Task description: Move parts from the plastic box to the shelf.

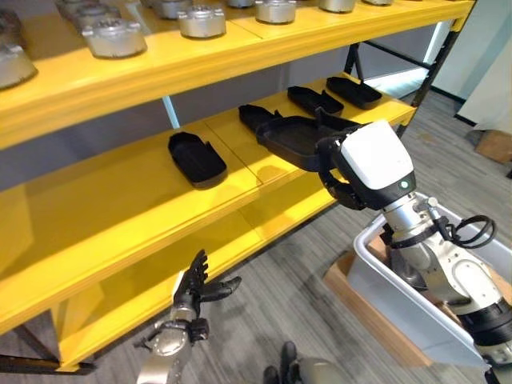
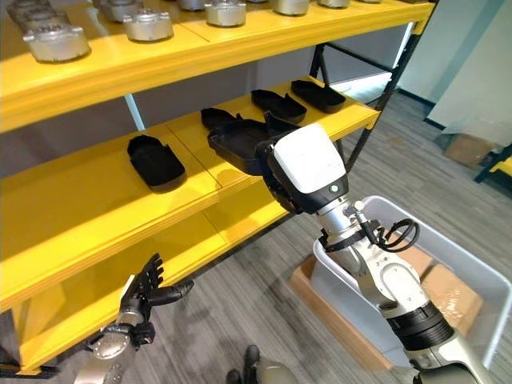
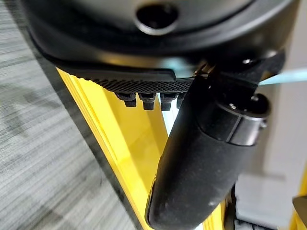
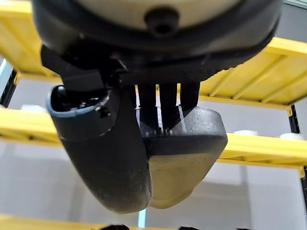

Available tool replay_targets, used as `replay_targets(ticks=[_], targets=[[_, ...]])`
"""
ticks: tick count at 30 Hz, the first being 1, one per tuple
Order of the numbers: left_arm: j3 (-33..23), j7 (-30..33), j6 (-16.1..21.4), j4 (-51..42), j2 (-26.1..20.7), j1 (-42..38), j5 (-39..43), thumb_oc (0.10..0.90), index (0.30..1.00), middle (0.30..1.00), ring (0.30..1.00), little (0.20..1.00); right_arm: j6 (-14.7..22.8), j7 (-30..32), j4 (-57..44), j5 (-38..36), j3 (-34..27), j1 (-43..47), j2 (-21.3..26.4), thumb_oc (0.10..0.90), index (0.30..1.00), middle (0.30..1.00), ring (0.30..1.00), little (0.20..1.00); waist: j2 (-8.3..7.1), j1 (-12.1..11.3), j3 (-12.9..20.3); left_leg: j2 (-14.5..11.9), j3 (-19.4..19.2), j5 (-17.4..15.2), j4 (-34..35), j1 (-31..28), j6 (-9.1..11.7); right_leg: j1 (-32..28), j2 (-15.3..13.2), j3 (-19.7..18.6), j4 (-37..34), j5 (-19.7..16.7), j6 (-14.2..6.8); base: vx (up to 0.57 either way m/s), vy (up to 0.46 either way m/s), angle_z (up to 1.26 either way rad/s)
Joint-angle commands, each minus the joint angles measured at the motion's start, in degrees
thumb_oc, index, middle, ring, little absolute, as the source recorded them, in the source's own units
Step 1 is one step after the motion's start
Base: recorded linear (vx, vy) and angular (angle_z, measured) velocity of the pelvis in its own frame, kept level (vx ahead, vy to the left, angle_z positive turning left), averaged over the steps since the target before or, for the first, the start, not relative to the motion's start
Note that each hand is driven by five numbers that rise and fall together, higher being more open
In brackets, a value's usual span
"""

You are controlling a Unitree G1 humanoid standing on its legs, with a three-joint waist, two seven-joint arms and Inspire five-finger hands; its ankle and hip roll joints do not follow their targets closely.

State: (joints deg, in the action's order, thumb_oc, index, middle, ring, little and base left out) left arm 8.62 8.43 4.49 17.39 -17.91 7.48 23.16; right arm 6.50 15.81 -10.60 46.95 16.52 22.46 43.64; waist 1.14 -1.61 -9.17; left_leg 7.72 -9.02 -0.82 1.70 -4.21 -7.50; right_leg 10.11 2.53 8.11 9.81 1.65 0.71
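Gripping the black part (image 4: 184,143) between thumb and fingers, our right hand (image 1: 352,172) holds it over the shelf's (image 1: 120,200) front edge; it looks light, stiff, best held by its rim.

Left hand (image 3: 201,158) (fingers straight) beside yellow shelf edge (image 3: 120,139), grey floor (image 3: 43,158).

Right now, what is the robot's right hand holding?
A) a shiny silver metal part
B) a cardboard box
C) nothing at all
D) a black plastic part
D: the right hand has its fingers and thumb curled round a black plastic part, holding it over the middle yellow shelf where other black parts already lie; the left hand hangs open lower down.
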Motion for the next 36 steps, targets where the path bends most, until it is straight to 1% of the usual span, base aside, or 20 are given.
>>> replay_targets(ticks=[1, 6, 7, 8, 9, 10, 11, 12, 14, 16, 17, 18, 19, 24, 25, 26, 31, 33, 35, 36], targets=[[-0.02, -0.22, 5.1, -2.72, -3.79, -3.06, -2.14, 0.9, 1.0, 1.0, 1.0, 1.0, 0.16, 5.54, -2.76, -4.16, -5.6, 6.93, -0.47, 0.4, 0.3, 0.3, 0.3, 0.3, -3.7, -1.28, 6.53, -6.33, 4.0, -1.19, -0.81, -0.21, 6.17, -9.46, -4.0, -0.98, -9.66, -6.51, -5.48, 0.08, -0.079, 0.19], [0.96, 0.03, 5.15, -2.72, -3.5, -4.34, -1.6, 0.9, 1.0, 1.0, 1.0, 1.0, 0.59, 5.93, -3.39, -4.32, -5.24, 7.68, 0.08, 0.4, 0.3, 0.3, 0.3, 0.3, -4.22, -1.03, 4.7, -6.49, 4.27, -2.22, -6.62, 2.82, 7.51, -9.48, -5.19, 0.89, -8.84, -6.31, -4.97, -0.03, -0.043, 0.34], [1.92, -0.1, 5.14, -2.44, -3.42, -5.75, -0.9, 0.9, 1.0, 1.0, 1.0, 1.0, 0.43, 6.78, -3.91, -4.36, -6.14, 7.46, 1.12, 0.4, 0.3, 0.3, 0.3, 0.3, -5.01, 0.14, 3.4, -9.16, -0.34, -2.76, -10.94, 4.92, 8.66, -9.43, -6.76, 3.11, -8.19, -5.92, -4.64, -0.09, 0.009, 0.46], [2.46, -0.14, 5.1, -2.39, -3.4, -6.26, -0.59, 0.9, 1.0, 1.0, 1.0, 1.0, 0.11, 7.4, -4.21, -4.16, -6.48, 7.52, 1.45, 0.4, 0.3, 0.3, 0.3, 0.3, -5.55, 0.57, 3.15, -11.18, -2.13, -2.65, -12.2, 5.69, 9.18, -9.4, -7.63, 4.05, -8.06, -5.89, -4.63, -0.1, 0.03, 0.62], [2.87, -0.11, 5.13, -2.3, -3.41, -6.81, -0.31, 0.9, 1.0, 1.0, 1.0, 1.0, -0.31, 8.0, -4.24, -4.35, -6.78, 7.41, 1.68, 0.4, 0.3, 0.3, 0.3, 0.3, -6.14, 0.68, 2.95, -13.76, -2.78, -2.21, -13.42, 6.19, 9.63, -9.44, -8.5, 4.74, -7.86, -5.72, -4.64, -0.02, 0.073, 1.12], [3.3, -0.28, 5.28, -2.48, -3.46, -6.95, -0.15, 0.9, 1.0, 1.0, 1.0, 1.0, -0.54, 8.17, -4.2, -4.57, -6.8, 7.37, 1.85, 0.4, 0.3, 0.3, 0.3, 0.3, -6.33, 0.5, 3.02, -15.94, -1.65, -1.51, -13.55, 6.24, 10.26, -9.56, -9.12, 5.15, -7.62, -5.47, -4.8, 0.05, 0.172, 1.0], [3.48, -0.21, 5.27, -2.99, -3.65, -6.71, -0.31, 0.9, 1.0, 1.0, 1.0, 1.0, -0.63, 8.74, -4.37, -5.33, -7.39, 7.18, 2.5, 0.4, 0.3, 0.3, 0.3, 0.3, -6.25, 0.53, 3.42, -21.38, -0.48, 2.29, -11.71, 5.47, 11.76, -10.01, -10.58, 6.26, -7.03, -4.79, -5.44, 0.1, 0.232, 0.74], [3.43, -0.09, 5.26, -3.1, -3.68, -6.4, -0.21, 0.9, 1.0, 1.0, 1.0, 1.0, -0.74, 9.01, -4.26, -5.75, -7.59, 7.04, 2.93, 0.4, 0.3, 0.3, 0.3, 0.3, -5.84, 0.58, 3.78, -24.25, -0.19, 5.45, -9.61, 4.91, 12.78, -10.12, -11.08, 6.89, -6.48, -4.21, -5.89, 0.13, 0.268, 0.11], [3.4, 0.19, 5.16, -3.36, -3.51, -5.91, 0.17, 0.9, 1.0, 1.0, 1.0, 1.0, -1.14, 9.2, -4.04, -6.12, -8.1, 6.28, 3.86, 0.4, 0.3, 0.3, 0.3, 0.3, -4.5, 0.66, 4.34, -28.33, 0.0, 11.42, -4.84, 4.47, 14.62, -10.16, -12.03, 7.82, -5.14, -3.08, -6.47, 0.11, 0.218, 0.21], [3.48, 0.16, 5.12, -3.17, -3.2, -5.85, 0.7, 0.9, 1.0, 1.0, 1.0, 1.0, -1.31, 9.1, -4.17, -5.94, -8.42, 6.02, 4.23, 0.4, 0.3, 0.3, 0.3, 0.3, -3.61, 0.84, 4.61, -28.45, -0.28, 11.94, -2.62, 3.34, 15.05, -9.85, -12.49, 8.54, -3.75, -2.35, -6.59, 0.09, 0.217, 0.42], [3.27, 0.26, 5.22, -2.98, -3.57, -5.97, 0.63, 0.9, 1.0, 1.0, 1.0, 1.0, -1.58, 9.18, -3.94, -5.41, -8.67, 6.19, 4.21, 0.4, 0.3, 0.3, 0.3, 0.3, -2.44, 0.94, 5.22, -28.08, -0.94, 10.53, 0.23, 2.45, 15.83, -9.88, -13.3, 8.96, -2.64, -1.99, -6.93, 0.15, 0.352, 0.35], [3.38, -0.13, 5.16, -3.02, -3.66, -6.07, 0.56, 0.9, 1.0, 1.0, 1.0, 1.0, -1.81, 9.1, -3.68, -5.43, -9.3, 5.4, 3.91, 0.4, 0.3, 0.3, 0.3, 0.3, -2.1, 0.77, 5.35, -27.12, -1.22, 9.77, 0.49, 2.34, 15.79, -10.18, -13.89, 9.26, -2.5, -2.13, -7.08, 0.12, 0.264, 0.3], [3.48, -0.15, 5.14, -3.04, -3.71, -6.06, 0.57, 0.9, 1.0, 1.0, 1.0, 1.0, -1.81, 9.08, -3.77, -5.43, -9.48, 5.19, 3.92, 0.4, 0.3, 0.3, 0.3, 0.3, -2.23, 0.78, 5.35, -26.95, -1.12, 9.65, 0.39, 2.37, 15.7, -10.3, -14.06, 9.35, -2.55, -2.14, -7.2, 0.1, 0.182, 0.23], [3.92, -0.87, 5.16, -3.17, -5.81, -7.19, -1.07, 0.9, 1.0, 1.0, 1.0, 1.0, -2.16, 8.74, -4.34, -4.38, -9.63, 5.13, 2.72, 0.4, 0.3, 0.3, 0.3, 0.3, -3.05, -0.78, 5.05, -21.46, 0.33, 6.19, -0.88, 2.5, 14.02, -13.1, -18.16, 10.41, -3.1, -4.23, -9.03, 0.13, 0.245, 0.49], [3.59, -0.2, 5.19, -2.89, -6.31, -7.91, -1.68, 0.9, 1.0, 1.0, 1.0, 1.0, -2.37, 8.67, -4.46, -3.49, -9.14, 5.61, 1.88, 0.4, 0.3, 0.3, 0.3, 0.3, -3.7, -1.85, 5.09, -18.69, 0.61, 4.61, -0.84, 2.6, 12.87, -13.64, -20.4, 10.74, -3.23, -6.44, -10.29, 0.16, 0.306, 0.58], [3.55, -0.11, 5.27, -2.91, -6.35, -7.94, -1.73, 0.9, 1.0, 1.0, 1.0, 1.0, -2.49, 8.6, -4.38, -3.3, -8.83, 5.91, 1.59, 0.4, 0.3, 0.3, 0.3, 0.3, -3.93, -2.07, 5.26, -17.88, 0.71, 4.26, -0.67, 2.6, 12.45, -13.73, -20.97, 10.91, -3.4, -6.94, -10.65, 0.12, 0.245, 0.56], [2.91, 0.42, 5.24, -3.14, -6.09, -7.42, -1.83, 0.9, 1.0, 1.0, 1.0, 1.0, -2.86, 7.3, -3.84, -2.78, -7.41, 6.79, 0.38, 0.4, 0.3, 0.3, 0.3, 0.3, -4.83, -3.13, 5.84, -15.42, 0.75, 3.44, 0.62, 2.09, 11.14, -14.6, -22.95, 11.56, -3.76, -9.13, -11.9, 0.1, 0.11, 0.23], [2.57, 0.41, 5.32, -3.48, -6.0, -6.63, -1.84, 0.9, 1.0, 1.0, 1.0, 1.0, -2.92, 5.95, -2.08, -3.43, -5.65, 6.68, -0.96, 0.4, 0.3, 0.3, 0.3, 0.3, -5.51, -4.52, 5.65, -14.07, 1.54, 2.93, 0.44, 2.72, 10.45, -15.07, -23.97, 12.82, -3.53, -10.28, -12.5, 0.13, 0.086, 0.09], [2.42, 0.26, 5.3, -3.57, -6.0, -6.32, -1.75, 0.9, 1.0, 1.0, 1.0, 1.0, -2.94, 5.52, -1.67, -3.46, -5.24, 6.63, -1.33, 0.4, 0.3, 0.3, 0.3, 0.3, -5.67, -4.83, 5.65, -13.81, 1.68, 2.91, 0.45, 2.91, 10.32, -15.28, -24.15, 13.18, -3.68, -10.61, -12.64, 0.08, 0.031, 0.09], [1.89, -0.12, 5.29, -3.91, -6.1, -5.1, -1.62, 0.9, 1.0, 1.0, 1.0, 1.0, -2.97, 4.25, -0.13, -3.46, -3.95, 6.56, -1.94, 0.4, 0.3, 0.3, 0.3, 0.3, -5.97, -6.26, 5.36, -13.32, 2.1, 3.11, 0.57, 3.56, 10.25, -15.83, -24.25, 14.49, -4.42, -11.32, -12.98, 0.08, 0.019, 0.13]])
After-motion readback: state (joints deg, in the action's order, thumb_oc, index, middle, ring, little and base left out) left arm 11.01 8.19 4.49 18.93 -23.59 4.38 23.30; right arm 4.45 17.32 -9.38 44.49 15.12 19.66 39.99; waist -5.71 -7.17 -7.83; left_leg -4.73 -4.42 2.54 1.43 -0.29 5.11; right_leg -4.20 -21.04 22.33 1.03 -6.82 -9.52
